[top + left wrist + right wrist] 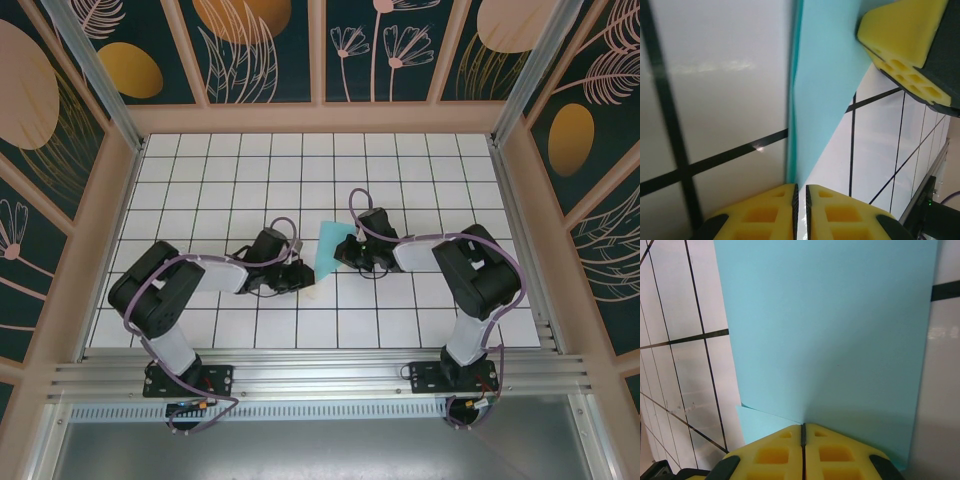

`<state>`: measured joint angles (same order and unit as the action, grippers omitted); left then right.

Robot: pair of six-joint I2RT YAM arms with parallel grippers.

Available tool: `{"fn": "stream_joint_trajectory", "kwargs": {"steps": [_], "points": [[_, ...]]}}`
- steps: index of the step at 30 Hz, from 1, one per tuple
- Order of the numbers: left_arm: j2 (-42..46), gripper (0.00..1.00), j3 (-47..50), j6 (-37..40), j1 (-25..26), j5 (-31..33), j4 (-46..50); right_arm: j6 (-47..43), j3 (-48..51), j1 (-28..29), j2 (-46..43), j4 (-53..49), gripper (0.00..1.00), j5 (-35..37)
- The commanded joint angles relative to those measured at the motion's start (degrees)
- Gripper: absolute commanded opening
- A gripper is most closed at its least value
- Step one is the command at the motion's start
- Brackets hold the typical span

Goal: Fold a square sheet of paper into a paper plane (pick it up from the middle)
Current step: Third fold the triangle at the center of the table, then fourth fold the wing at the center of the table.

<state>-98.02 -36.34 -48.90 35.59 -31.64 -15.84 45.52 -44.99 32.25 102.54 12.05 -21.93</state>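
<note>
While the light cyan sheet of paper (328,250) is between the two hands, it is seen just below the middle of the top view, on the white gridded worktop (200,170). It is already folded into a tapered shape, broad at its upper end and narrowing toward the lower left. Its long axis runs roughly from the top to the bottom of the frame, leaning slightly left at the foot.

The left hand (300,277) is slightly open at the narrow lower end, touching it from the left. The right hand (347,252) is clenched on the right edge, higher up and about as near. In the left wrist view the paper's edge is seen running down into the narrow gap between the yellow fingers (765,215). In the right wrist view the broad blue face rises from a closed seam, with a second layer showing at the lower left. Whether the paper is lifted clear of the worktop cannot be told.

No brand, label or writing can be read anywhere.
</note>
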Motion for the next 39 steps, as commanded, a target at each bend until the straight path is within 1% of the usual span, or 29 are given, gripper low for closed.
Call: {"fn": "stream_joint_trajectory", "kwargs": {"steps": [1,5,7,10,12,14,16,18,20,22,23,27,31,39], "points": [[2.3,0.17,2.3,-1.4,-1.5,-2.9,1.8,-0.3,0.0,0.1,2.5,-5.8,0.09,5.2],[6.6,0.18,0.7,-1.3,-1.6,-2.8,3.0,-0.8,-0.5,0.2,1.9,-4.9,0.10,4.1],[8.3,0.19,-1.3,-0.6,-1.6,-1.1,4.6,-1.2,-1.1,0.3,1.3,-4.4,0.10,3.3],[8.1,0.20,-5.4,1.9,-1.6,2.4,7.2,-2.0,-2.4,0.3,-0.4,-4.0,0.12,2.1],[6.0,0.20,-8.6,3.3,-1.6,3.4,8.2,-2.6,-3.4,0.3,-2.6,-3.8,0.14,1.4],[2.9,0.20,-11.9,4.5,-1.6,2.9,8.8,-3.4,-4.5,0.2,-5.1,-4.8,0.16,1.9],[0.2,0.20,-14.5,5.4,-1.5,1.5,8.8,-3.9,-4.8,0.0,-7.9,-6.3,0.19,3.8],[-3.1,0.20,-16.8,6.3,-1.5,1.6,9.8,-4.1,-4.4,-0.4,-10.6,-8.1,0.23,6.4],[-4.8,0.20,-18.3,7.3,-1.6,2.1,10.8,-3.7,-2.8,-0.5,-12.7,-9.9,0.27,8.8],[-6.1,0.20,-19.1,8.2,-1.6,3.0,11.9,-2.7,0.0,-0.6,-14.7,-9.4,0.30,9.6],[-6.4,0.20,-19.0,8.6,-1.5,3.3,12.4,-2.0,1.7,-2.5,-15.6,-8.7,0.31,9.5],[-7.1,0.20,-21.7,9.8,-1.5,4.9,13.9,0.4,6.8,-3.3,-17.0,-3.9,0.38,6.0],[-8.1,0.20,-22.4,11.4,-1.5,5.9,15.5,1.5,8.3,-3.2,-15.9,0.7,0.44,1.8],[-9.2,0.19,-22.1,12.1,-1.6,7.3,16.1,1.1,6.6,-3.3,-11.3,4.6,0.47,-2.0]]}}
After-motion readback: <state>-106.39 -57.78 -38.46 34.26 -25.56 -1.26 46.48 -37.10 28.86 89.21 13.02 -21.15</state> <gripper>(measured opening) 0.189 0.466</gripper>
